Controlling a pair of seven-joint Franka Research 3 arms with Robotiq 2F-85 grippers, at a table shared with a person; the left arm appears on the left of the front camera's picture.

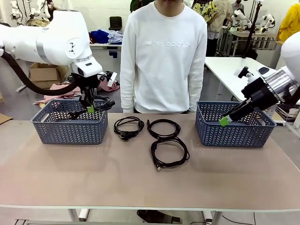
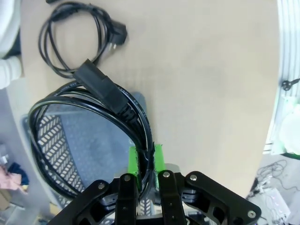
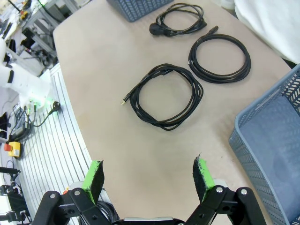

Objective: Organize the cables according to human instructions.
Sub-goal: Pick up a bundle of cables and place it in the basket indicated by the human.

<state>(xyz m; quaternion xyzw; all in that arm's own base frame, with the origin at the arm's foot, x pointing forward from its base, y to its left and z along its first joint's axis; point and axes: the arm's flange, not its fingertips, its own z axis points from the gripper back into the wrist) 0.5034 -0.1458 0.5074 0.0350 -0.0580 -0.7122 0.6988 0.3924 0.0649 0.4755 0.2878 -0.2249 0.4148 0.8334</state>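
My left gripper (image 1: 90,108) hangs over the left grey-blue basket (image 1: 70,131) and is shut on a coiled black cable (image 1: 101,103). In the left wrist view that cable (image 2: 101,89) loops up from between the green pads (image 2: 134,161) of the gripper (image 2: 145,160), its plug block on top. Three more coiled cables lie on the table's middle: one with a round plug (image 1: 128,126), one beside it (image 1: 163,128), one nearer me (image 1: 169,153). My right gripper (image 1: 224,121) stands open at the right basket (image 1: 234,133). Nothing sits between its fingers (image 3: 204,173), and it (image 3: 149,176) looks down on the three table cables (image 3: 164,96) (image 3: 219,58) (image 3: 180,19).
A person in a white sweater (image 1: 163,56) stands at the far edge between the baskets, arms down. The near half of the tabletop (image 1: 140,187) is bare. The right basket's wall (image 3: 272,140) is close beside my right gripper.
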